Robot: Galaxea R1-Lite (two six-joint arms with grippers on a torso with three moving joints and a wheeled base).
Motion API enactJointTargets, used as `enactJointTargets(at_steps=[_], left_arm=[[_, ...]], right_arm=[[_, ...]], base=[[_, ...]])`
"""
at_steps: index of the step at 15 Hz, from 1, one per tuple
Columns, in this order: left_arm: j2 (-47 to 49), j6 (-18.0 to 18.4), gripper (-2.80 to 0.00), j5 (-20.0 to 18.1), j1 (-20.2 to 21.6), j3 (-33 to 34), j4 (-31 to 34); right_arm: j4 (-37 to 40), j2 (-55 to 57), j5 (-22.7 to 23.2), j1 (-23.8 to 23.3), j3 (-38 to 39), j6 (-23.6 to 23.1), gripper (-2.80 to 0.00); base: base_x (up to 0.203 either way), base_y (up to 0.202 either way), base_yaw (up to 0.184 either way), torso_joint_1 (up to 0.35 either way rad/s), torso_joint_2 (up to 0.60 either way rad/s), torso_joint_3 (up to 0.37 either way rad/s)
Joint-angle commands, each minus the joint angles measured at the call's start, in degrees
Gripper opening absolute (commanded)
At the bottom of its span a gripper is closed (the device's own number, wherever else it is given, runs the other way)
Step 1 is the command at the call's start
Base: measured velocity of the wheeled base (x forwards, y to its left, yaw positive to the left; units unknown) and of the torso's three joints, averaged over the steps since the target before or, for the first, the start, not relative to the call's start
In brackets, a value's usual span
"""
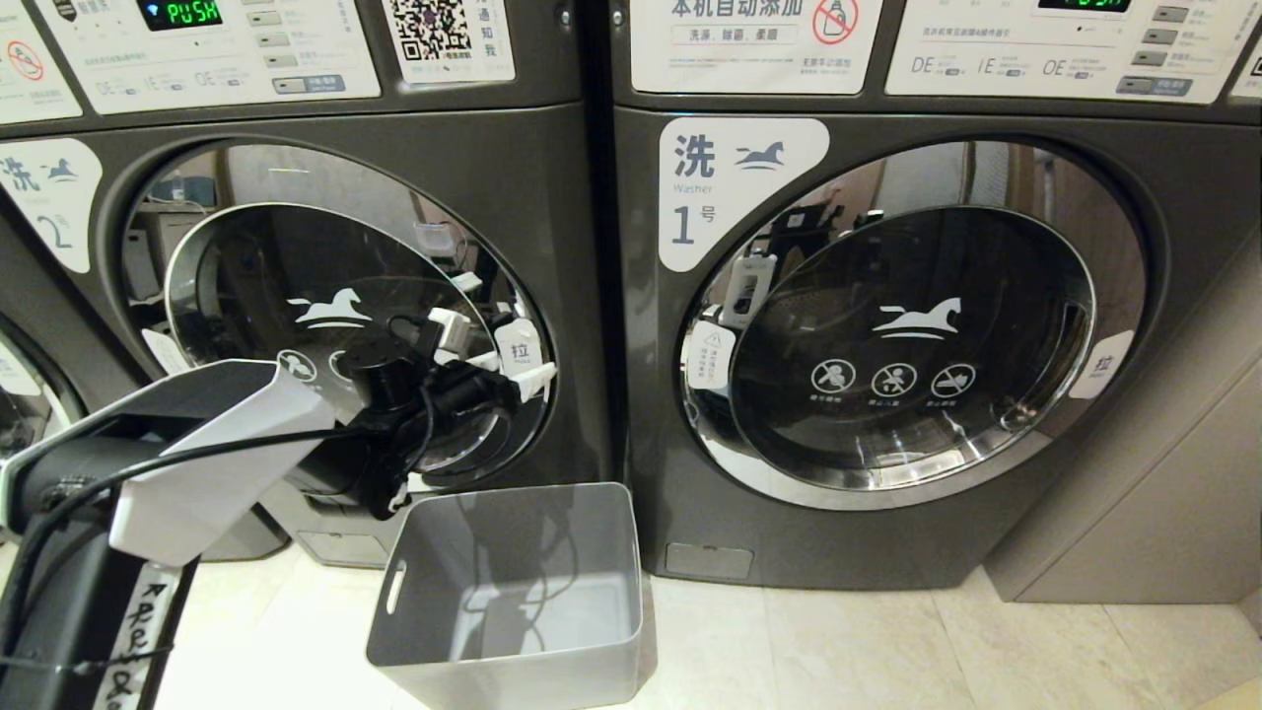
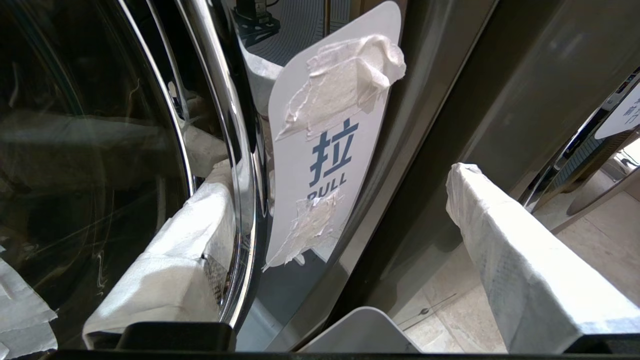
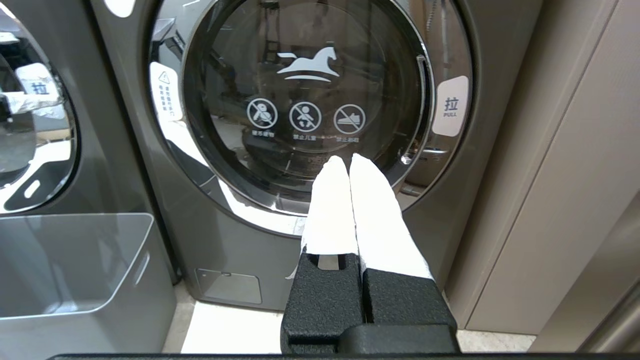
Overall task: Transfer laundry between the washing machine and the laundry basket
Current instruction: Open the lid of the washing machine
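Pale tiled floor [image 1: 838, 641] under laundry basket [image 1: 513, 592], two washers.

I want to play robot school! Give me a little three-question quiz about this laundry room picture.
1. True or false: the laundry basket has clothes inside.
2. Which washing machine is the left end effector reaching toward? A) the one marked 1 B) the washing machine marked 2
3. Fill in: the left end effector's fingers are spread on either side of the white ____ tab.

Key:
1. False; the basket is empty.
2. B.
3. PULL, at the door's edge.
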Motion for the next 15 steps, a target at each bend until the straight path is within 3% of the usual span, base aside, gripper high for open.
enactJointTargets(at_steps=[1,2,7,15], left_arm=[[0.26,-0.05,0.00,-0.29,-0.06,0.51,-0.41],[0.26,-0.12,-2.80,-0.36,-0.06,0.60,-0.41],[0.08,-0.38,-2.80,-0.89,-0.32,0.73,-0.41],[-1.32,-0.38,-2.80,-9.72,-0.23,4.90,-2.25]], right_arm=[[-0.12,0.09,0.03,0.00,2.29,-0.03,-2.80],[-0.12,0.09,0.03,0.00,2.29,-0.03,-2.80],[-0.12,0.09,0.03,0.00,2.29,-0.03,-2.80],[-0.12,0.09,0.03,0.00,2.29,-0.03,-2.80]], base=[[0.000,0.000,0.000,0.000,0.00,0.000],[0.000,0.000,0.000,0.000,0.00,0.000],[0.000,0.000,0.000,0.000,0.00,0.000],[0.000,0.000,0.000,0.000,0.00,0.000]])
